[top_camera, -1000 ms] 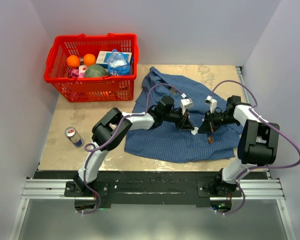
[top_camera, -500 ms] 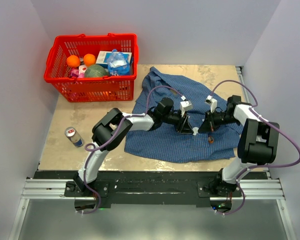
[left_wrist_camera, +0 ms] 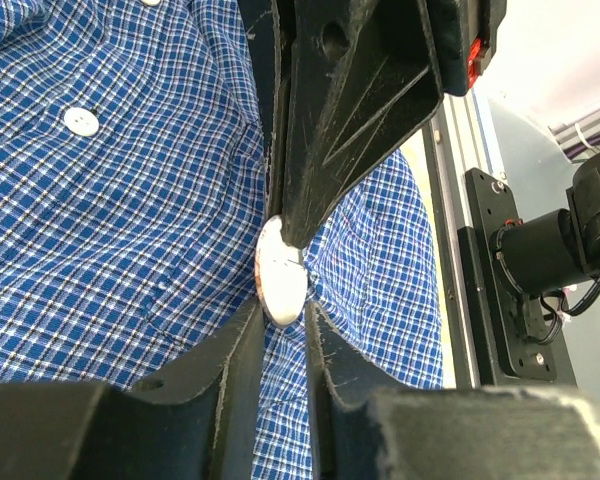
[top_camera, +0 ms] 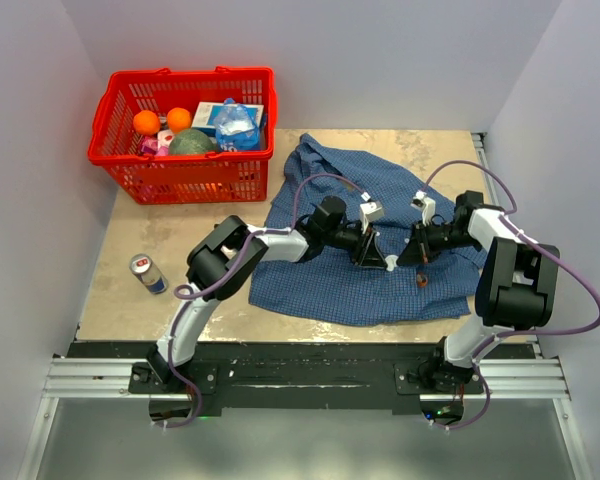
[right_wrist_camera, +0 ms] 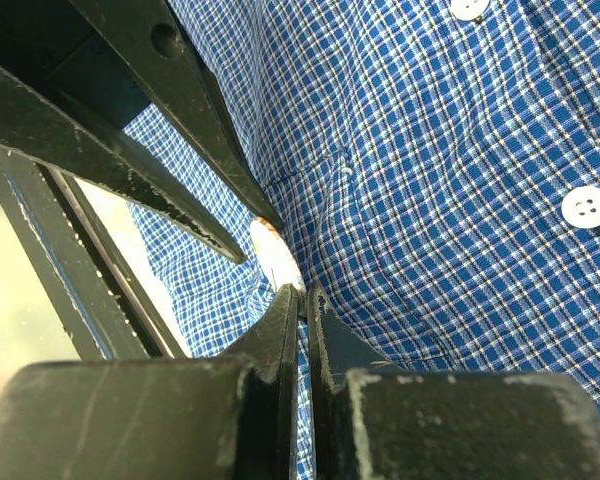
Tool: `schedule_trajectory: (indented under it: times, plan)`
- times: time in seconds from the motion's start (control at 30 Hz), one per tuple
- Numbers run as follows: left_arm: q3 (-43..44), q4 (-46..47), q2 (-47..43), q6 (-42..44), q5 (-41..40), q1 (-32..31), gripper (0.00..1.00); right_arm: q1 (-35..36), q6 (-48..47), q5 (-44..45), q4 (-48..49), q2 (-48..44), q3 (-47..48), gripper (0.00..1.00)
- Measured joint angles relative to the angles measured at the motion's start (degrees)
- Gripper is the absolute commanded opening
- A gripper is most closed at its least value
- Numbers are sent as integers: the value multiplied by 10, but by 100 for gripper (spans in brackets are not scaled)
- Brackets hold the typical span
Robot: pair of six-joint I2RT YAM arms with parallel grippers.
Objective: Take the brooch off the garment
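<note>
Blue-checked garment (top_camera: 320,285): lies rumpled across the middle and right of the beige surface (top_camera: 160,225), under both arms.
Brooch (top_camera: 421,281): a tiny reddish-brown dot on the right part of the garment, just on the near side of the right end effector. It is too small in the overhead view to tell whether it is pinned through the cloth.
Left end effector (left_wrist_camera: 283,318): low over the middle of the garment. Its fingers (left_wrist_camera: 242,350) stand narrowly apart, with checked cloth showing through the gap and nothing clamped between them.
White disc (left_wrist_camera: 280,285): small and pale, with a reddish-brown tinge along one edge. It is held up off the cloth right by the left fingertips, and the tip of the right end effector grips it from the opposite side.
Right end effector (right_wrist_camera: 301,295): fingers pressed together, leaving only a thin slit. The tips are above the cloth, gripping the disc's edge, and I cannot tell whether a fold is pinched between them.
Buttons (left_wrist_camera: 81,121): small, white and sewn to the cloth, well apart from both sets of tips.
Red basket (top_camera: 185,75): at the far left corner, beside the garment, holding oranges (top_camera: 146,122) and packets.
Can (top_camera: 148,272): stands upright on the surface at the left, apart from the garment.
</note>
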Motion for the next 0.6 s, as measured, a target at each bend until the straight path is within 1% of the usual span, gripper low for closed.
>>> schedule_trajectory:
  times: [0.13, 0.17, 0.2, 0.3, 0.43, 0.57, 0.6]
  plan:
    - [0, 0, 4, 0, 1, 0, 24, 0, 4, 0, 0, 0, 0, 0]
    - [0, 0, 5, 0, 2, 0, 25, 0, 5, 0, 1, 0, 0, 0]
    - [0, 0, 7, 0, 4, 0, 30, 0, 5, 0, 1, 0, 0, 0]
    - [3, 0, 13, -9, 12, -2, 28, 0, 6, -1, 4, 0, 1, 0]
    - [4, 0, 19, -18, 18, -5, 29, -1, 9, -3, 7, 0, 2, 0]
    - [5, 4, 24, -33, 35, -11, 32, -3, 9, -8, 19, 0, 2, 0]
    - [5, 8, 24, -38, 38, -13, 36, -3, 9, -10, 23, 0, 3, 0]
